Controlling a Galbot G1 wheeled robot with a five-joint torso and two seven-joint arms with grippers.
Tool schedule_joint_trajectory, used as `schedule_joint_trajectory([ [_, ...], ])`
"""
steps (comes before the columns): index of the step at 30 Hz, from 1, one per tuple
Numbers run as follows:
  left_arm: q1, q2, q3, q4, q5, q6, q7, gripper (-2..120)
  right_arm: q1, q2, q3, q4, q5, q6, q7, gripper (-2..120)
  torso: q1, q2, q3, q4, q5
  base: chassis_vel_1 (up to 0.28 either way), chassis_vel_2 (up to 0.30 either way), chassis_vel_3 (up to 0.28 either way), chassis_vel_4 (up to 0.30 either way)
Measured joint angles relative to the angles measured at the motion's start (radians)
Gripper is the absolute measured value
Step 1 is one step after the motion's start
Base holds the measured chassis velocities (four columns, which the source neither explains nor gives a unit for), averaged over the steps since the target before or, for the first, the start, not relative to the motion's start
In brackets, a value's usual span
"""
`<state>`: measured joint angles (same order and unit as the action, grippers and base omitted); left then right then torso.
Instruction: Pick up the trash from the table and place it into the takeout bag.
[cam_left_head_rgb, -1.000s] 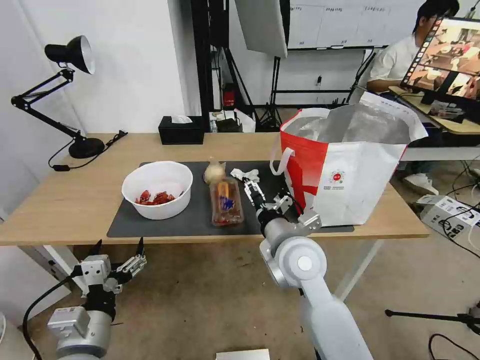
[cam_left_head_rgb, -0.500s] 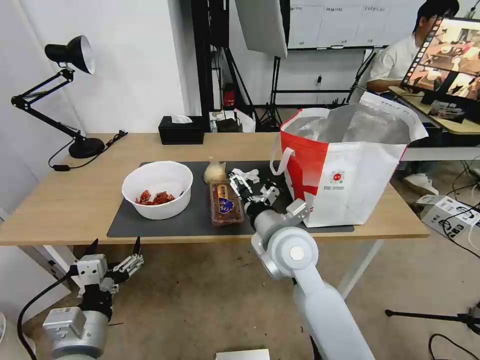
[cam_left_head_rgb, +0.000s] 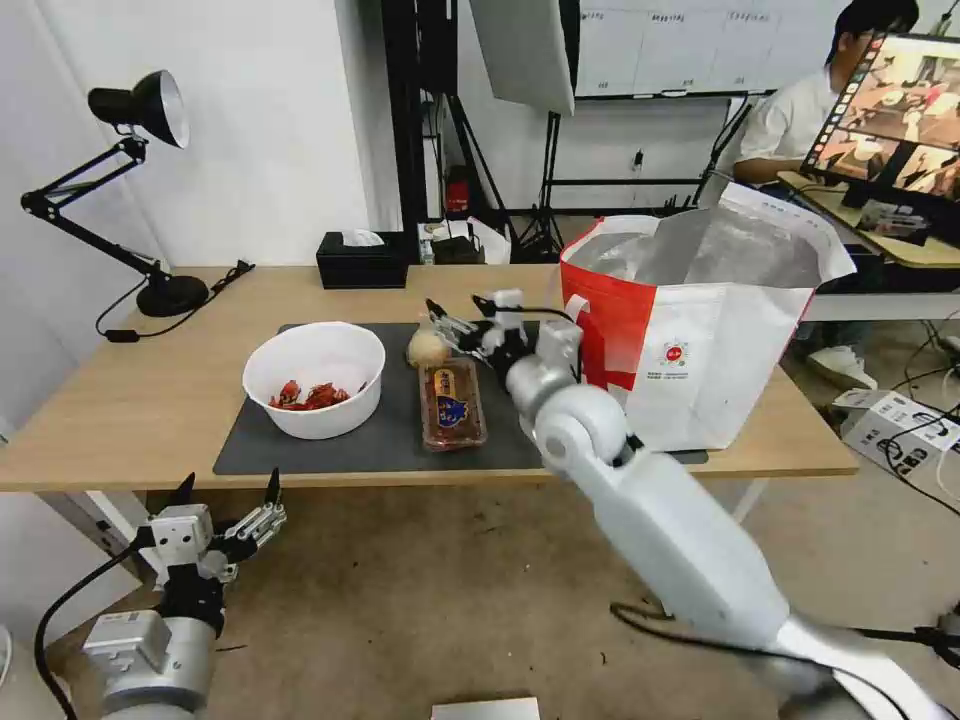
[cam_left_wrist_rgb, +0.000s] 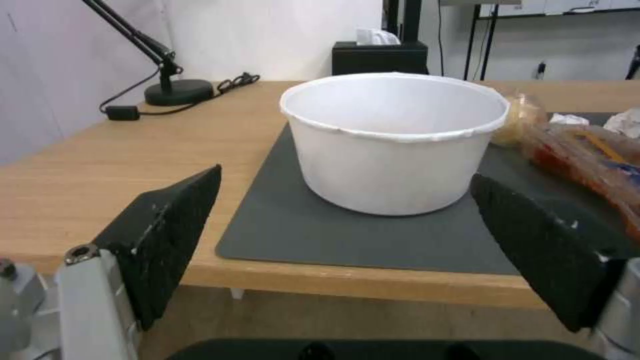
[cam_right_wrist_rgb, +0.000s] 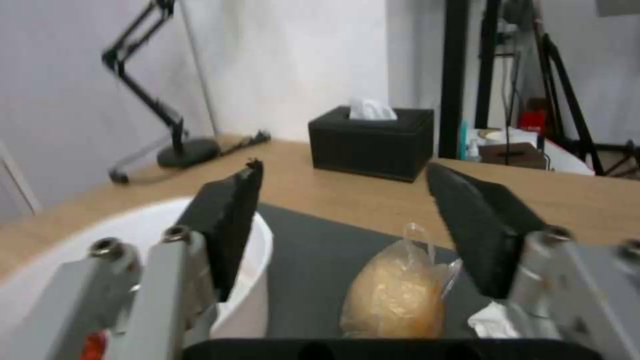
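One small knotted clear bag of beige stuff (cam_left_head_rgb: 427, 347) is being framed on the dark grey rectangular mat (cam_left_head_rgb: 330, 452) by the spread jaws of the right gripper (cam_left_head_rgb: 462, 321), poised just above it. The left gripper (cam_left_head_rgb: 230, 497) is being held apart-jawed higher than the light-wood table's top, facing the white round plastic bowl (cam_left_wrist_rgb: 393, 140).

The long light-wood bench (cam_left_head_rgb: 150, 400) is showing a smooth, faintly grained top, with a large matt dark grey rectangular mat (cam_left_head_rgb: 390, 440) lying on it. The round white plastic bowl (cam_left_wrist_rgb: 393, 145) is looking smooth and slightly glossy. The small knotted clear plastic bag of beige stuff (cam_right_wrist_rgb: 400, 295) is catching light on its film. The boxy white and red takeout bag (cam_left_head_rgb: 700, 370) is showing crinkled silver foil lining.
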<state>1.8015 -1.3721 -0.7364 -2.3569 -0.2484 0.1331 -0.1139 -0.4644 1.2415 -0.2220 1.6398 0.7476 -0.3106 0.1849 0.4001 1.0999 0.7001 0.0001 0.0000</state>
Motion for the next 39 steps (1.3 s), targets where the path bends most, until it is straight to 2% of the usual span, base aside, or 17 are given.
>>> schedule_joint_trajectory([
  [2,-0.003,0.0,0.001,-0.002,0.0,0.0,0.001,100,0.037,0.0,-0.037,-0.062,-0.043,0.0,-0.053,53,0.0,0.0,0.0,0.0,0.0,0.0,0.0,0.0,0.0],
  [3,-0.003,0.0,0.001,-0.002,0.0,0.0,0.001,100,0.037,0.0,-0.037,-0.062,-0.043,0.0,-0.053,53,0.0,0.0,0.0,0.0,0.0,0.0,0.0,0.0,0.0],
  [4,-0.005,0.001,0.001,-0.003,0.0,0.0,0.001,100,0.059,0.004,-0.061,-0.114,-0.068,-0.001,-0.097,46,0.0,0.0,0.0,-0.0001,0.0,0.0,0.0,0.0,0.0],
  [7,-0.005,0.001,0.001,-0.005,0.0,0.0,0.001,100,0.074,0.01,-0.077,-0.154,-0.083,0.0,-0.129,41,0.0,0.0,0.0,-0.0001,0.0001,0.0,0.0,0.0,0.0],
  [8,-0.006,0.001,0.001,-0.006,0.0,0.0,0.001,100,0.085,0.016,-0.089,-0.187,-0.091,-0.002,-0.15,34,0.0,0.0,0.0,-0.0001,0.0,0.0,0.0,0.0,0.0],
  [11,-0.006,0.001,0.0,-0.006,0.0,-0.001,0.002,100,0.09,0.02,-0.096,-0.207,-0.092,-0.009,-0.159,28,0.0,0.0,0.0,-0.0001,-0.0001,0.0,0.0,0.0,0.0],
  [12,-0.006,0.001,-0.002,-0.009,0.0,-0.001,0.002,100,0.094,0.027,-0.106,-0.231,-0.092,-0.02,-0.168,19,0.0,0.0,0.0,-0.0001,-0.0001,0.0,0.0,0.0,0.0],
  [14,-0.005,0.0,-0.004,-0.013,-0.001,-0.002,0.002,100,0.094,0.037,-0.113,-0.255,-0.095,-0.033,-0.17,9,0.0,0.0,0.0,-0.0001,0.0,0.0,0.0,0.0,0.0],
  [16,-0.005,-0.001,-0.004,-0.015,-0.001,-0.003,0.002,100,0.091,0.04,-0.114,-0.261,-0.099,-0.04,-0.168,6,0.0,0.0,0.0,-0.0001,-0.0001,0.0,0.0,0.0,0.0],
  [17,-0.004,-0.002,-0.004,-0.017,-0.001,-0.004,0.003,100,0.087,0.042,-0.114,-0.265,-0.103,-0.049,-0.162,0,0.0,0.0,0.0,0.0,-0.0001,0.0,0.0,0.0,0.0],
  [22,0.001,-0.006,0.001,-0.019,0.0,-0.007,0.004,100,0.065,0.038,-0.109,-0.266,-0.084,-0.108,-0.126,0,0.0,0.0,0.0,-0.0002,0.0,0.0,0.0,0.0,0.0],
  [39,-0.004,0.017,0.015,-0.015,-0.018,-0.018,0.006,100,0.045,0.038,-0.1,-0.266,-0.064,-0.114,-0.108,0,0.0,0.0,0.0,-0.0001,0.0,0.0,0.0,0.0,0.0],
])
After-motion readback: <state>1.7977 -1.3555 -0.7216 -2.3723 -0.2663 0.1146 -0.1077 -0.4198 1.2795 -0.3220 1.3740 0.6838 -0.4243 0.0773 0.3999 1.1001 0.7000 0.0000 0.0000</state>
